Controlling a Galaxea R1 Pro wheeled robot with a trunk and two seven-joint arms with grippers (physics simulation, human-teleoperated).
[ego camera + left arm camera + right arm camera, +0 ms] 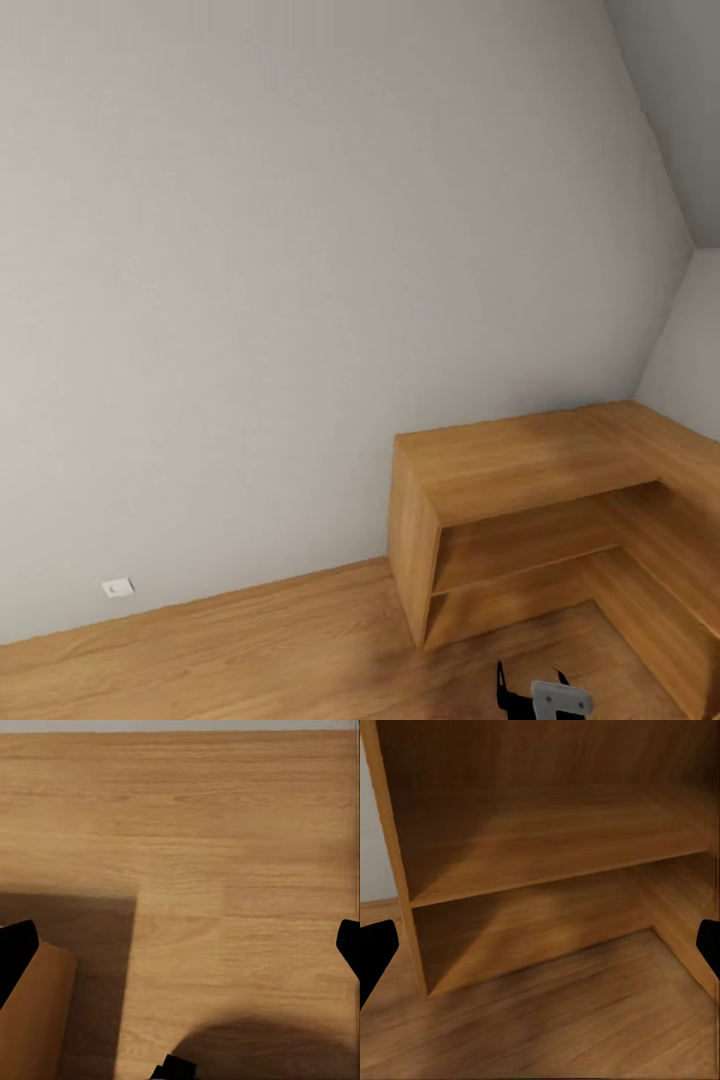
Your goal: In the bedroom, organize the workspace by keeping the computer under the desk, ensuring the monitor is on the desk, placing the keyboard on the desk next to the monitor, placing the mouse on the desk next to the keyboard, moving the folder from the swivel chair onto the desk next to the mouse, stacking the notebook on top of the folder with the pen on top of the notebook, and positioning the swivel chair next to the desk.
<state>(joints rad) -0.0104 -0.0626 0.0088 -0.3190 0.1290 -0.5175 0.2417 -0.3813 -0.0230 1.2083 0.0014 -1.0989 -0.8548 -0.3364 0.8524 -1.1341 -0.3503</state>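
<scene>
Ahead, wooden corner shelf (540,500); grey wall (250,300).

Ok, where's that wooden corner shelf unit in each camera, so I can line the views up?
Head view: the shelf unit sits lower right, in the room's corner.
Right wrist view: its open shelves stand straight ahead, close up.
Left wrist view: a wood-coloured panel at the picture's edge may be its end; I cannot tell.
Shared landmark: the plank floor.
</scene>
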